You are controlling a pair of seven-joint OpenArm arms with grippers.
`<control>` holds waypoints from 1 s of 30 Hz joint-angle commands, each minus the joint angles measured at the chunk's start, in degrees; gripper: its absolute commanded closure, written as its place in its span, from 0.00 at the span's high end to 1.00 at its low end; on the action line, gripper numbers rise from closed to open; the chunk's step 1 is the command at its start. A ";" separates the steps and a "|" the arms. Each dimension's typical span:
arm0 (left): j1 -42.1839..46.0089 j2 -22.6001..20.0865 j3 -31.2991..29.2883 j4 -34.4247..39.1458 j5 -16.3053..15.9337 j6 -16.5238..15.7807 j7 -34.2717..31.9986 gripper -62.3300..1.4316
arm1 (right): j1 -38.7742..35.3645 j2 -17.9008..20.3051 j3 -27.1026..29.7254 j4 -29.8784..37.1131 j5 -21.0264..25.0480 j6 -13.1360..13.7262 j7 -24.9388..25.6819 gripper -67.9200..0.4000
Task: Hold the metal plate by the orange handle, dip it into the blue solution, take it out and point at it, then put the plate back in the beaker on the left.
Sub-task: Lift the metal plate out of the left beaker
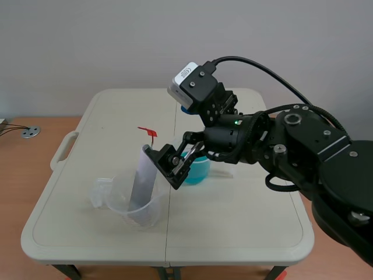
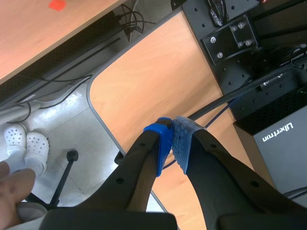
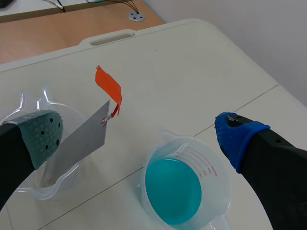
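Looking from between the arms, the right arm (image 1: 303, 151) comes in from its own side, and the right pincer (image 1: 175, 164) hangs low over the white table (image 1: 245, 221) with its fingers spread. Just beside the pincer, on the side away from its arm, the metal plate (image 1: 141, 182) stands tilted in the clear beaker (image 1: 119, 204). The orange handle (image 1: 149, 132) sticks up a little above the pincer. The beaker of blue solution (image 1: 197, 170) sits behind the pincer, partly hidden by it.

From the left wrist, the left pincer (image 2: 171, 132) is closed on nothing, its two blue pads pressed together. Under it lie a wooden desk top (image 2: 153, 76) and the floor, with a pair of white shoes (image 2: 26, 143) well off to one side.

From the right wrist, the right pincer (image 3: 140, 132) is open and grips nothing: the grey-green pad (image 3: 44, 134) and the blue pad (image 3: 235, 136) stand well apart. The metal plate (image 3: 81, 141) leans in the clear beaker (image 3: 29, 189) just beside the grey-green pad; whether they touch cannot be told. The orange handle (image 3: 109, 88) rises ahead of that finger, free of both. The beaker of blue solution (image 3: 180, 189) stands between the fingers, nearer the blue pad.
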 commanded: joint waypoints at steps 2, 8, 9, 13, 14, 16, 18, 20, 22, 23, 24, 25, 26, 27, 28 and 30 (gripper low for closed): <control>-0.13 0.26 0.00 1.11 -0.33 -0.07 -0.37 0.05 | 2.08 -1.29 -0.98 -0.50 -0.76 -0.17 0.66 0.98; -0.15 0.28 0.00 1.11 -0.39 -0.07 -0.39 0.05 | 3.96 -3.06 -3.08 -3.50 -0.79 -0.17 0.72 0.98; -0.15 0.26 0.00 1.11 -0.42 -0.07 -0.39 0.05 | 4.11 -3.32 -3.13 -3.69 -0.81 -0.17 0.74 0.98; -0.15 0.28 0.00 1.11 -0.55 -0.07 -0.37 0.05 | 4.24 -3.98 -3.13 -3.78 -1.64 -0.15 1.31 0.98; -0.15 0.28 0.00 1.11 -0.55 -0.07 -0.37 0.05 | 4.24 -4.15 -3.13 -3.78 -1.92 -0.15 1.31 0.98; -0.15 0.28 0.00 1.11 -0.55 -0.07 -0.37 0.05 | 4.24 -4.44 -3.19 -3.78 -2.03 0.11 1.31 0.98; -0.15 0.28 0.00 1.11 -0.55 -0.07 -0.37 0.05 | 4.24 -4.72 -3.45 -3.78 -2.03 0.24 1.29 0.98; -0.15 0.28 0.00 1.11 -0.52 -0.07 -0.37 0.05 | 4.22 -4.96 -3.87 -3.78 -2.03 0.26 1.29 0.95; -0.15 0.28 0.00 1.11 -0.52 -0.07 -0.37 0.05 | 4.22 -5.25 -4.44 -3.78 -2.01 0.26 1.27 0.88; -0.15 0.28 0.00 1.11 -0.52 -0.07 -0.37 0.05 | 4.22 -5.38 -4.76 -3.78 -2.01 0.26 1.27 0.85; -0.15 0.28 0.00 1.11 -0.52 -0.07 -0.37 0.05 | 4.22 -5.40 -5.05 -3.78 -1.99 0.26 1.29 0.84; -0.15 0.28 0.00 1.11 -0.52 -0.07 -0.37 0.05 | 4.22 -5.40 -5.27 -3.78 -1.97 0.26 1.29 0.83; -0.15 0.28 0.00 1.11 -0.52 -0.07 -0.37 0.05 | 4.22 -5.38 -5.51 -3.78 -1.97 0.26 1.29 0.82; -0.15 0.28 0.00 1.11 -0.52 -0.07 -0.37 0.05 | 4.22 -5.38 -5.68 -3.78 -1.95 0.24 1.29 0.82; -0.15 0.28 0.00 1.11 -0.52 -0.07 -0.37 0.05 | 4.20 -5.38 -5.81 -3.78 -1.95 0.24 1.27 0.80; -0.15 0.28 0.00 1.11 -0.52 -0.07 -0.37 0.05 | 4.11 -5.38 -5.99 -3.78 -1.75 0.24 1.29 0.74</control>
